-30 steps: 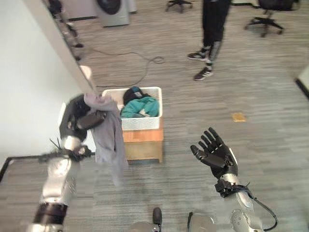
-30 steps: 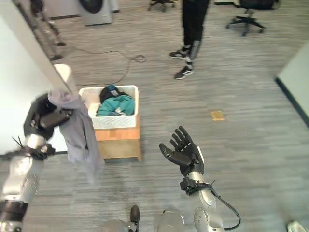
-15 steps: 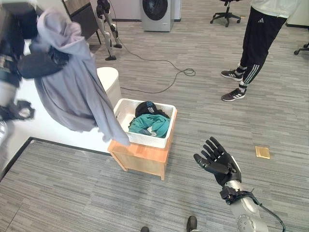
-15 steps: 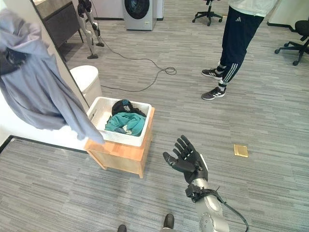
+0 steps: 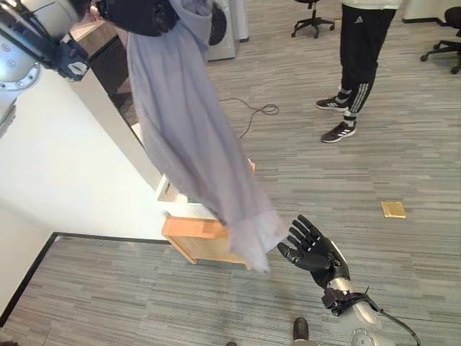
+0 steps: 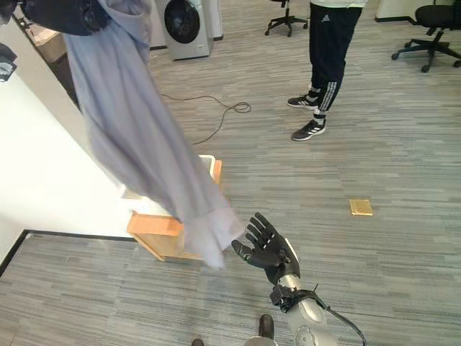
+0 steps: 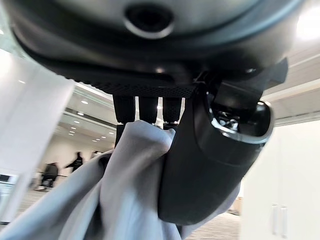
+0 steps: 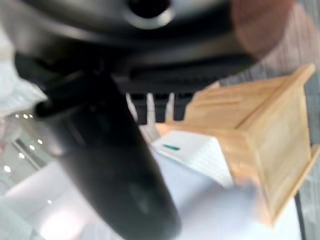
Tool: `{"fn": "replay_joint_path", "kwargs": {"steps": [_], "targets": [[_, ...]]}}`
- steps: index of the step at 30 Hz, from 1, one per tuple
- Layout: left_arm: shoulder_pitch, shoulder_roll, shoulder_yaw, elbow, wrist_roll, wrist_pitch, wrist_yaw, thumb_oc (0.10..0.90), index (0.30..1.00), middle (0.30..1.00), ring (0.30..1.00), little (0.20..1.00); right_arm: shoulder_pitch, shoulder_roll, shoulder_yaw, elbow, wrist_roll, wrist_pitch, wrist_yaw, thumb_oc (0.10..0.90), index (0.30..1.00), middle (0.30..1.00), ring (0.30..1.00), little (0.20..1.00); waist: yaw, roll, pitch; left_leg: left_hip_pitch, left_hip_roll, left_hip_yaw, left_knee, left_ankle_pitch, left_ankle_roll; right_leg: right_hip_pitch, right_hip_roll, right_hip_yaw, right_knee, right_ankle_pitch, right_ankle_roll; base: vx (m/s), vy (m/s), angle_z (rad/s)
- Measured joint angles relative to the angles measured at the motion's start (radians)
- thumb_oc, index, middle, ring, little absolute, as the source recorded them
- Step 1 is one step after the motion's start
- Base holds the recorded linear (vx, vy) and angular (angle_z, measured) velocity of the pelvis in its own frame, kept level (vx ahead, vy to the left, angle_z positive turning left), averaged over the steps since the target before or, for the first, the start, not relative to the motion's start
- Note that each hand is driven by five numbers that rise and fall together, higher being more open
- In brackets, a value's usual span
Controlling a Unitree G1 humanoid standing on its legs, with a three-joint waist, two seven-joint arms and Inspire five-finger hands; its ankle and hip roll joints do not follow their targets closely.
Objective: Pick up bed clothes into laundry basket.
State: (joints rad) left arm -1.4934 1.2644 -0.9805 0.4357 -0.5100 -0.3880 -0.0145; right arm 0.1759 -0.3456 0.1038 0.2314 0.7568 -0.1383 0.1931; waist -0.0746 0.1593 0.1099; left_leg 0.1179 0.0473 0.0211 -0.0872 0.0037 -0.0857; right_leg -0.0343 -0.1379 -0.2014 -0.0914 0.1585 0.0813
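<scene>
Left hand: we see the left hand (image 5: 137, 13) raised high at the upper left of the head views. In its wrist view the thumb and fingers (image 7: 145, 107) are curled round a bunched fold of cloth.

Held item: we identify a grey garment (image 5: 189, 137), gripped at its top. It hangs in one long drape from the hand down to a loose hem low in the scene.

Hem position: we see the hem just beside the right hand's fingertips; we cannot tell whether they touch.

Right hand: we see the right hand (image 6: 265, 249) low and right of centre, palm turned up, fingers straight and spread. It has hold of nothing.

Basket: we see the white laundry basket (image 5: 167, 191) mostly hidden behind the hanging garment; only a part of its wall shows.

Stand: the basket sits on a wooden stand (image 5: 189, 234), beside the white wall (image 5: 57, 166).

Floor: we see grey floor (image 5: 389, 144) with a small tan square (image 5: 393, 210) lying well apart from the stand.

Surroundings: a person (image 5: 358, 65) in dark trousers stands far from the robot; a washing machine (image 6: 184, 25) stands behind.
</scene>
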Motion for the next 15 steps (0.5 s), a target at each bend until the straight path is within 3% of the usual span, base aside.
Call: {"fn": "replay_joint_path", "kwargs": {"steps": [6, 15], "targets": [[-0.136, -0.025, -0.105, 0.160, -0.001, 0.026, -0.004, 0.400, 0.300, 0.300, 0.300, 0.300, 0.009, -0.009, -0.018, 0.000, 0.000, 0.000, -0.005, 0.800, 0.900, 0.900, 0.900, 0.900, -0.021, -0.002, 0.001, -0.008, -0.001, 0.042, 0.000, -0.003, 0.004, -0.034, 0.008, 0.042, 0.000, 0.017, 0.001, 0.05, 0.020, -0.22], [-0.197, -0.078, -0.110, 0.318, -0.030, 0.049, -0.002, 0.400, 0.300, 0.300, 0.300, 0.300, 0.001, -0.009, -0.003, 0.000, 0.000, 0.000, -0.009, 0.800, 0.900, 0.900, 0.900, 0.900, -0.019, -0.015, 0.001, -0.021, 0.007, 0.083, 0.000, -0.006, 0.003, -0.064, 0.028, 0.072, 0.000, 0.025, -0.009, 0.03, 0.022, -0.11]]}}
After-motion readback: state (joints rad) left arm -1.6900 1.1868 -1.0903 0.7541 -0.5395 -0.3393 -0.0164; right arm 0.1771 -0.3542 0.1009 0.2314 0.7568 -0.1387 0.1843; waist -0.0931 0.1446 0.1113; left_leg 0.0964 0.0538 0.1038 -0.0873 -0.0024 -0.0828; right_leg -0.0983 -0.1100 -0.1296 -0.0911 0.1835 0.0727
